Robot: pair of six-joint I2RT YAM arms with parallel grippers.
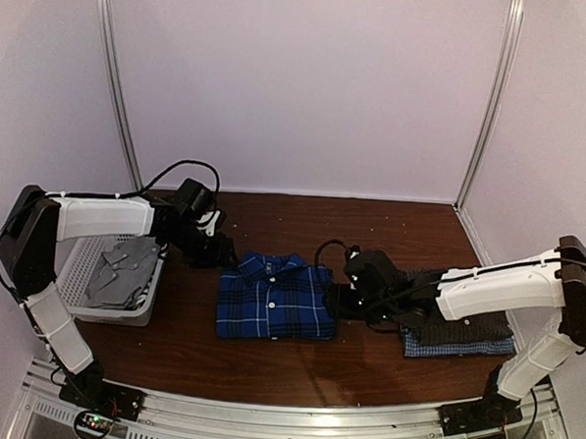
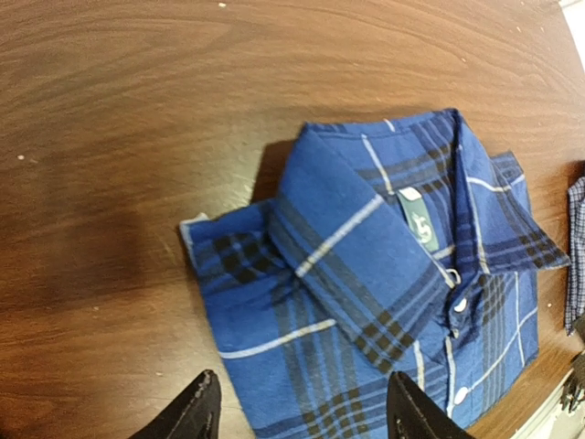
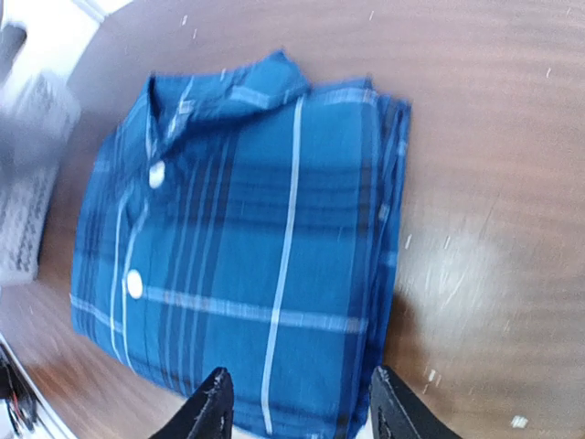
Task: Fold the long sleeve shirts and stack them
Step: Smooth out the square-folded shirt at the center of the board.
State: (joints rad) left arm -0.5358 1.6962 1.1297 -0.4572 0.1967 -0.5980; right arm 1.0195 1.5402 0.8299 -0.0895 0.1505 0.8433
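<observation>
Royal-blue plaid crossed with thin white lines, the folded collared shirt [image 1: 274, 299] lies mid-table just left of my right gripper [image 3: 302, 402], parted and empty over its side edge, while my left gripper [image 2: 302, 412], likewise parted and empty, hovers off its collar corner.

The white-and-black left arm [image 1: 97, 217] folds sharply at its elbow and reaches inward. Its black two-finger left gripper [image 1: 211, 247] angles downward, jaws parted, with nothing between the fingers [image 2: 194, 412]. The white-and-black right arm [image 1: 496, 284] stretches low toward the middle. Its black right gripper [image 3: 302, 412] likewise stands parted, clasping nothing.
</observation>
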